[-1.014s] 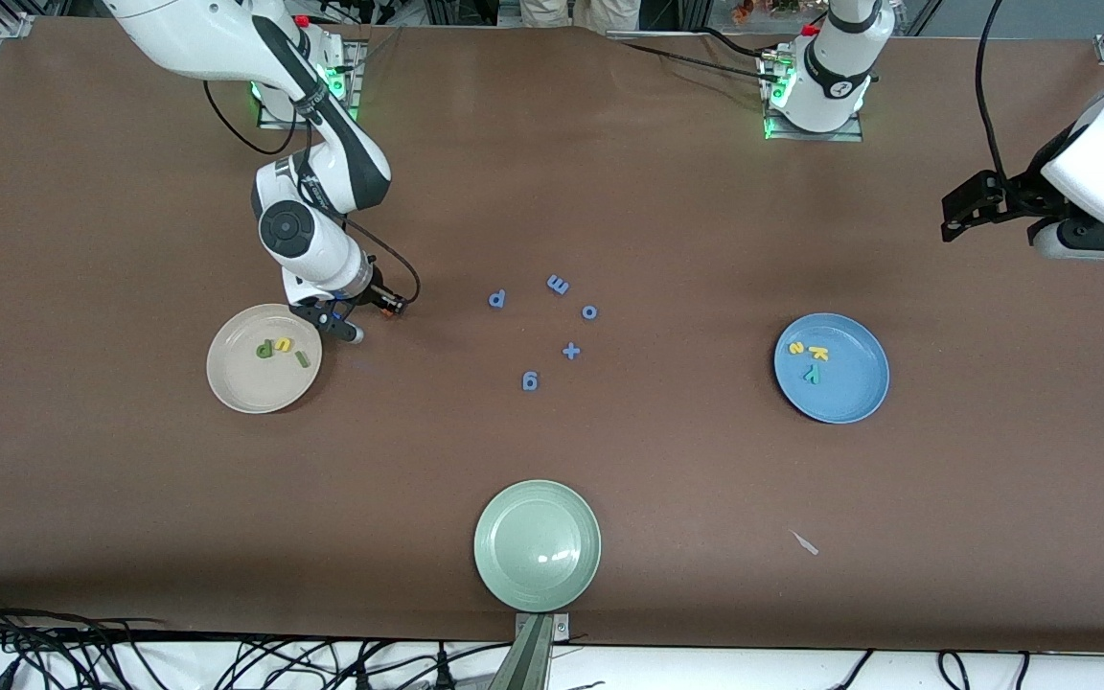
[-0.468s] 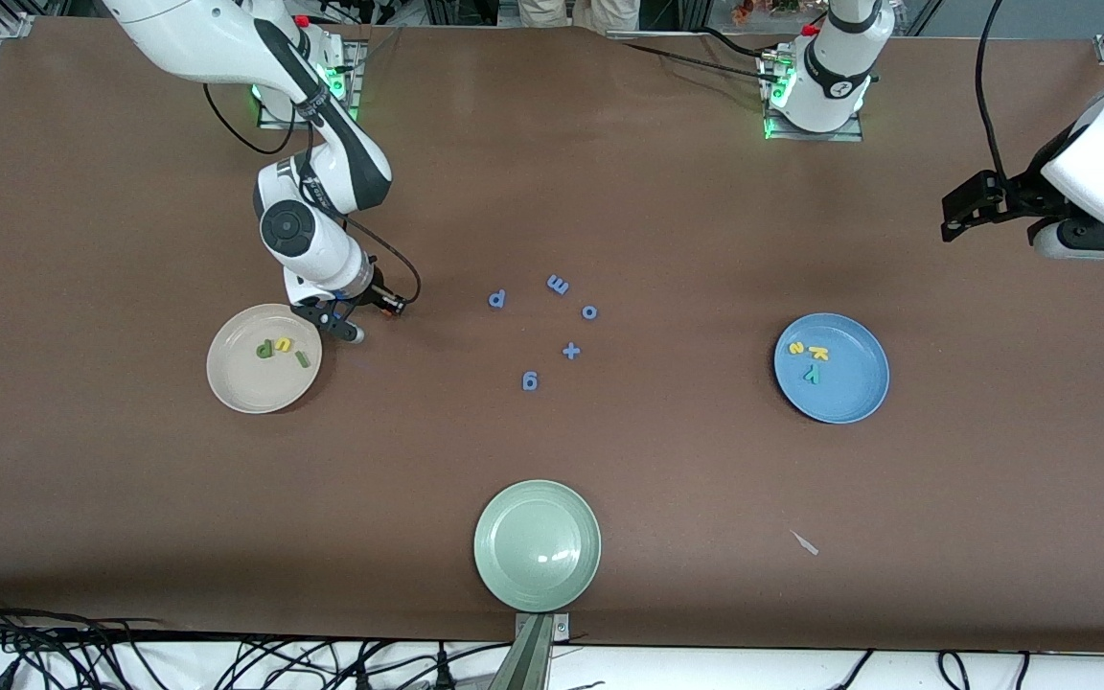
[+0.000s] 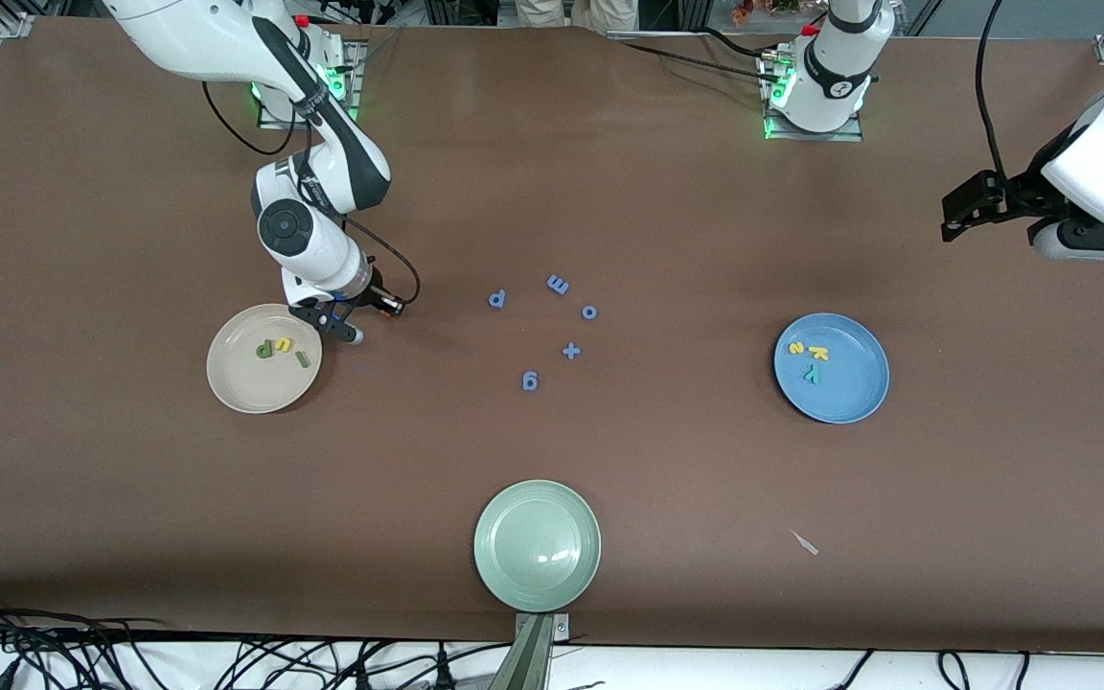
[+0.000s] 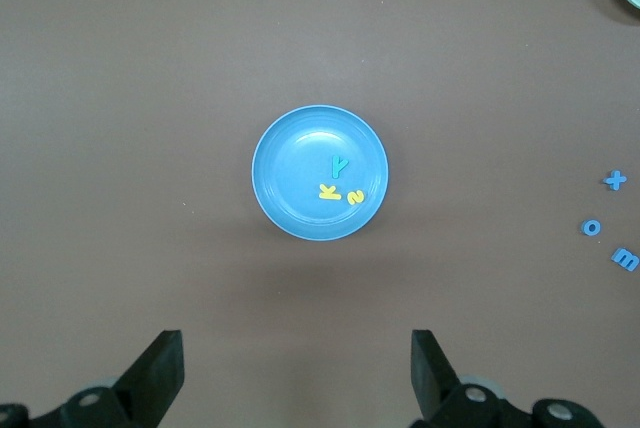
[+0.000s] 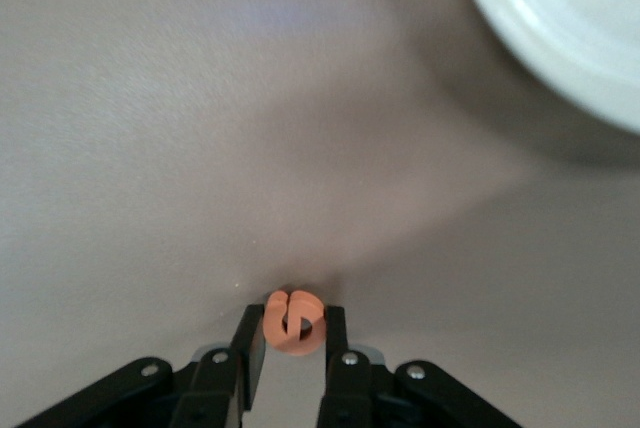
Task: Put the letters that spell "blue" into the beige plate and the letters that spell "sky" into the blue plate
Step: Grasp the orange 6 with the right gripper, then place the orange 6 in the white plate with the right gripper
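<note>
Hardly anything has shifted since a second ago: only the right gripper (image 5: 292, 336) beside the beige plate (image 3: 243, 388) has drawn its fingers (image 5: 249, 340) in, now clamped on the orange e (image 5: 293, 322) just above the brown table (image 3: 609, 192), at the plate's rim toward the table's middle. In the beige plate lie green b (image 3: 264, 350), yellow u (image 3: 283, 344), green l (image 3: 302, 358). Blue plate (image 3: 849, 398) at the left arm's end holds yellow s (image 3: 796, 348), yellow k (image 3: 817, 353), teal y (image 3: 811, 374). Left gripper (image 4: 296, 368) waits high over the table near the blue plate, jaws wide apart, empty. Mid-table blue letters read p (image 3: 497, 299), m (image 3: 558, 284), o (image 3: 589, 311), g (image 3: 530, 381), plus a blue plus sign (image 3: 570, 351). Pale green plate (image 3: 537, 544) sits nearest the front camera.
</note>
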Robot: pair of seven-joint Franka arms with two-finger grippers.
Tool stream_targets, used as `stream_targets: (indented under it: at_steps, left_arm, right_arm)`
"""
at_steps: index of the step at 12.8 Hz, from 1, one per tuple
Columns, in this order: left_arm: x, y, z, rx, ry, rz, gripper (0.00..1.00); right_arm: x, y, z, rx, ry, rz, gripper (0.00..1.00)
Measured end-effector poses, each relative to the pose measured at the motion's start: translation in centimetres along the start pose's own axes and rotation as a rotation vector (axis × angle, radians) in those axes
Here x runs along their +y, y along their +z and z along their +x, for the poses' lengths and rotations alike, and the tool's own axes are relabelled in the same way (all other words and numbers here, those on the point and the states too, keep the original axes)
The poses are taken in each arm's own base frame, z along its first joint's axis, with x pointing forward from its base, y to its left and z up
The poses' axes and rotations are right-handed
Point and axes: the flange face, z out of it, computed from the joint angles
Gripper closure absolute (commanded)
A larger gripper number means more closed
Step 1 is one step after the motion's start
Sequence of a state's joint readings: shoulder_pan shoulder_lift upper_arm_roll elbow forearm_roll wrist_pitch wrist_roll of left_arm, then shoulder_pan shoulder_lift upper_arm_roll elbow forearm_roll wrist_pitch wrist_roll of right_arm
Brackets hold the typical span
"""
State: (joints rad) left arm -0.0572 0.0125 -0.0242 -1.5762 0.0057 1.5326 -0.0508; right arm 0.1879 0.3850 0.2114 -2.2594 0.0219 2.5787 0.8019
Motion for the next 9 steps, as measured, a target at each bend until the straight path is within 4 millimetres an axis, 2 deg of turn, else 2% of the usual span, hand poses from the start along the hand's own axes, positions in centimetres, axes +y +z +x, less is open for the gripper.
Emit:
stream_targets:
  at_steps: [1,3,6,7,8,9]
  left_arm:
    - [0.0,0.0,0.0,0.0,0.0,0.0,0.0]
    - [0.0,0.0,0.0,0.0,0.0,0.0,0.0]
    - [0.0,0.0,0.0,0.0,0.0,0.0,0.0]
    - [0.0,0.0,0.0,0.0,0.0,0.0,0.0]
    - [0.0,0.0,0.0,0.0,0.0,0.0,0.0]
    - [0.0,0.0,0.0,0.0,0.0,0.0,0.0]
  right_arm:
    - [0.7,-1.3,1.2,-0.012,-0.023,-0.027,0.83]
    - [3.3,-4.5,4.8,-0.024,-0.072,-0.065,0.82]
    - [6.5,-7.0,9.1,0.005,-0.123,-0.065,0.81]
    - [7.2,-7.5,10.1,0.015,-0.141,-0.064,0.69]
    - [8.1,-7.6,10.9,0.018,-0.152,-0.068,0.47]
    - [9.0,-7.5,11.5,0.017,-0.154,-0.072,0.0]
